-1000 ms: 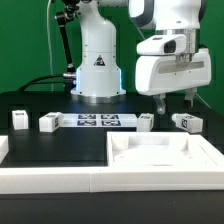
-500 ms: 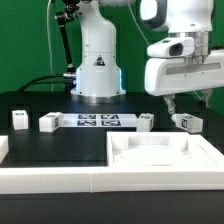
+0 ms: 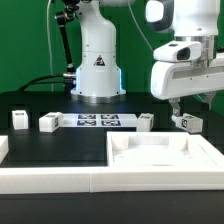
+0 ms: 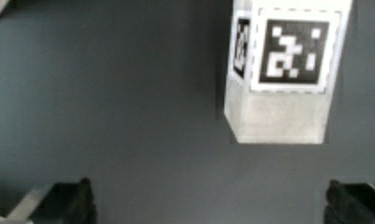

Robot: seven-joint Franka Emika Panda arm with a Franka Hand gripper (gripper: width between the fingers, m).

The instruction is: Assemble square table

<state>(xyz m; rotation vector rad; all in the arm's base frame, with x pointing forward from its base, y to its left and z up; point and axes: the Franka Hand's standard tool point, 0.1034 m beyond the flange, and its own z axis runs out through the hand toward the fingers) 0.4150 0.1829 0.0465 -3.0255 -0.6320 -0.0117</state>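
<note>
The square table top (image 3: 160,152), a white tray with a raised rim, lies at the front right. Several small white tagged leg posts stand in a row behind it: two at the exterior view's left (image 3: 19,120) (image 3: 48,122), one near the middle (image 3: 146,121) and one at the right (image 3: 187,122). My gripper (image 3: 192,104) hangs open and empty just above the rightmost post. In the wrist view that post (image 4: 282,72) lies on the dark table ahead of my gripper (image 4: 212,205). The two fingertips (image 4: 63,200) stand wide apart and touch nothing.
The marker board (image 3: 97,121) lies flat between the leg posts. The robot's white base (image 3: 97,60) stands behind it. A long white border rail (image 3: 55,178) runs along the front edge, left of and in front of the table top.
My gripper has moved toward the exterior view's right, from beside the middle post to above the rightmost leg post. It stays open. No part has moved.
</note>
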